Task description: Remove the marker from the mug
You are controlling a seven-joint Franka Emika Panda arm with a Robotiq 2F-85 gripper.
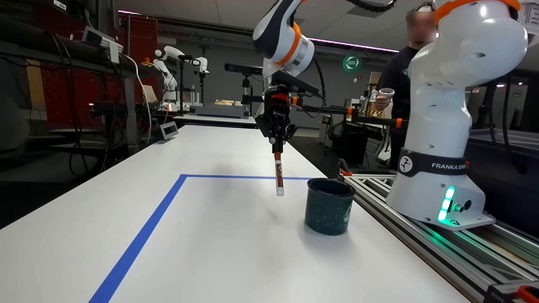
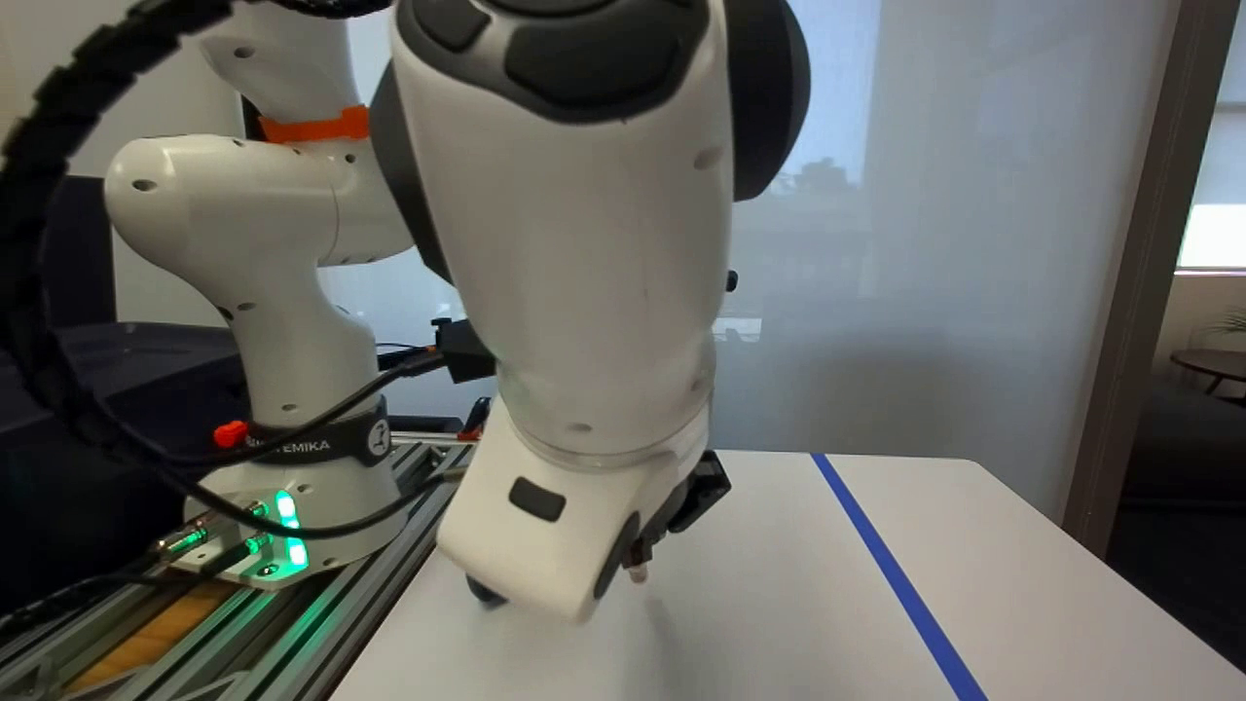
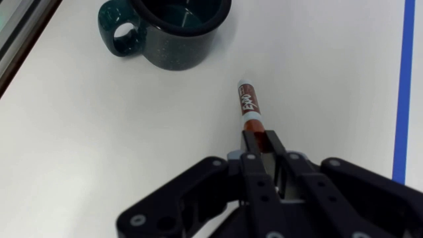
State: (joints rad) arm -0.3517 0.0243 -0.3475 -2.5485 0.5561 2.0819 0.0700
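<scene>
The black two-fingered gripper (image 3: 259, 134) is drawn nearly together, its narrow fingers (image 3: 248, 142) parted only by the thickness of the slim red-brown and white marker (image 3: 249, 99) that they pinch. They have it by its red-brown cap end; the EXPO lettering and the white end point downward, free of the grip. The marker hangs almost upright, slightly tilted, above the smooth white tabletop (image 1: 210, 261), not touching it. It is out of the glossy, dark teal-blue cylindrical mug (image 1: 329, 208) and near it, farther in from the tabletop's robot-side edge.

Speckled and dark-rimmed, the mug stands upright close to that edge, its looped handle (image 3: 107, 26) turned toward it. The wrist view cuts off part of the rim.

A flat strip of blue tape (image 1: 147, 229) runs lengthwise between the marker and the opposite long edge, then corners and crosses toward the robot-side edge. Along the robot-side edge lies a silver metal rail frame (image 1: 421, 244), carrying the white jointed arm (image 1: 438, 122) with orange bands and a green-lit base. In an exterior view the arm covers most of the gripper. A person in a black top (image 1: 396, 80) stands beyond the rail frame, partly hidden.
</scene>
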